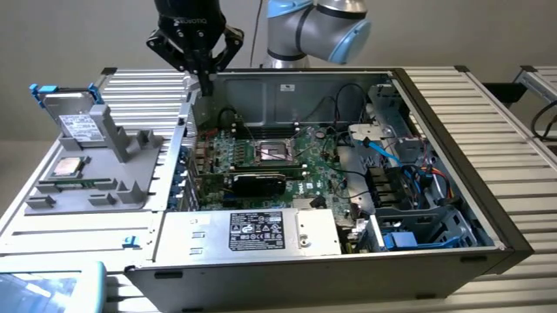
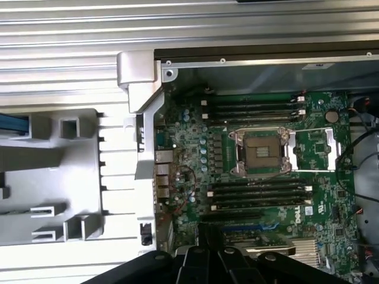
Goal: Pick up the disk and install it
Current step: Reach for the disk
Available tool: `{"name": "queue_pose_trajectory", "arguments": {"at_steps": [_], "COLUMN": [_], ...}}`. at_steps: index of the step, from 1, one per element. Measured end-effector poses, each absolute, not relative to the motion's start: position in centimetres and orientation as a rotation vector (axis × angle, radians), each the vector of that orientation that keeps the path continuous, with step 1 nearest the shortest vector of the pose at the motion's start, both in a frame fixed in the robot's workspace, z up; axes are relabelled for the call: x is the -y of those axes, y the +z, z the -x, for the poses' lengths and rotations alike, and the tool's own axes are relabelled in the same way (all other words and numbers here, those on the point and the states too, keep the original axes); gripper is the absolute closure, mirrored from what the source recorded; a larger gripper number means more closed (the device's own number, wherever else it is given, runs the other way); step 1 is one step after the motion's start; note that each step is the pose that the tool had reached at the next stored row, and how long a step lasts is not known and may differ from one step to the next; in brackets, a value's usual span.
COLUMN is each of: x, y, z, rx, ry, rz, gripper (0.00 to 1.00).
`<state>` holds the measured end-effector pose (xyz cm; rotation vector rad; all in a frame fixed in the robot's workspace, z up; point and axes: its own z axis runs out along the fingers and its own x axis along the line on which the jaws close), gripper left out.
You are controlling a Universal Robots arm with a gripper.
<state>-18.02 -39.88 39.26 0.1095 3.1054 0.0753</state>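
Jaws pressed together and gripping nothing, the black gripper (image 1: 207, 83) hangs over the computer case (image 1: 452, 195) towards the exterior view's left, close above its rim. In the wrist view the joined fingertips (image 2: 208, 239) point down at the circuit board near its expansion slots.

A slatted aluminium table (image 1: 500, 130) carries everything. On it lies the open case, its side panel off and the inside facing up. The grey and light-blue arm (image 1: 317, 26) rises behind the case's rear wall.

Inside, the green motherboard (image 1: 322, 173) covers most of the floor, with its empty processor socket (image 1: 276, 151) near the middle and memory slots (image 2: 254, 109) on both sides of it. A silver power-supply box (image 1: 261, 231) with a black label sits along the near wall. Towards the exterior view's right stands a drive cage (image 1: 426, 218), with a blue cable (image 1: 383, 149) running above it.

Outside the case, on the exterior view's left, a grey plastic fixture (image 1: 130, 147) rests on the table. The disk (image 1: 77, 120) stands in it on edge, leaning back, white label showing, blue carrier tabs at its top corners. It is well apart from the gripper and untouched. A small square silver chip (image 1: 68, 167) lies flat on the fixture just in front of the disk.
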Motion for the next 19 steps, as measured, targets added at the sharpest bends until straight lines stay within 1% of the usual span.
{"name": "queue_pose_trajectory", "arguments": {"at_steps": [19], "x": [39.9], "y": [39.2], "z": [26.6], "rx": [-3.105], "ry": [0.075], "rz": [-0.110], "gripper": [0.89]}}
